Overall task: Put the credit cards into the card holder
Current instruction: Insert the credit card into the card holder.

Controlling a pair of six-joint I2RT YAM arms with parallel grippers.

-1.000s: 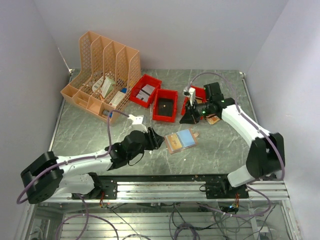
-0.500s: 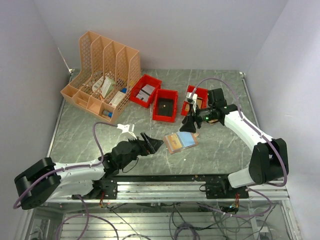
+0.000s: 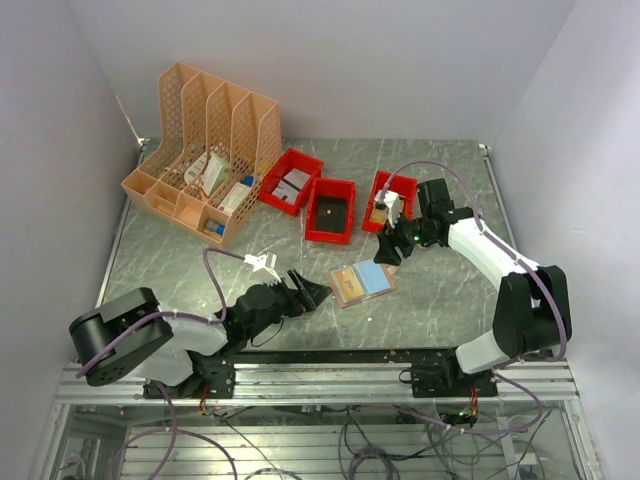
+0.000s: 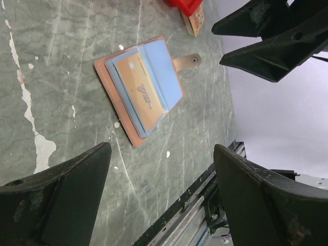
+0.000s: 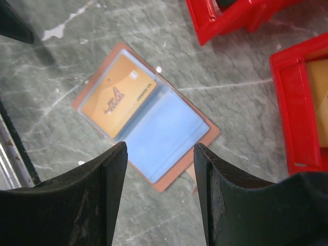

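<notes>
The card holder [image 3: 362,283] lies open and flat on the marble table, salmon-pink with pale blue sleeves inside. An orange credit card [image 5: 118,95] sits in one half; the other half [image 5: 166,130] shows only blue. Its snap strap [image 4: 187,60] sticks out at one side. My left gripper [image 3: 318,292] is open just left of the holder, nothing between its fingers [image 4: 162,148]. My right gripper [image 3: 388,252] hangs open above the holder's right end [image 5: 160,146], empty. Its dark fingers [image 4: 266,36] show in the left wrist view.
Three red bins [image 3: 291,180] [image 3: 331,210] [image 3: 392,195] stand behind the holder; the right one holds something tan [image 5: 318,102]. An orange lattice file rack [image 3: 205,150] fills the back left. A metal rail [image 3: 330,370] runs along the near edge.
Both grippers have opened. The left one came down a little beside the holder's left edge. The right one came down from the red bin to just over the holder.
</notes>
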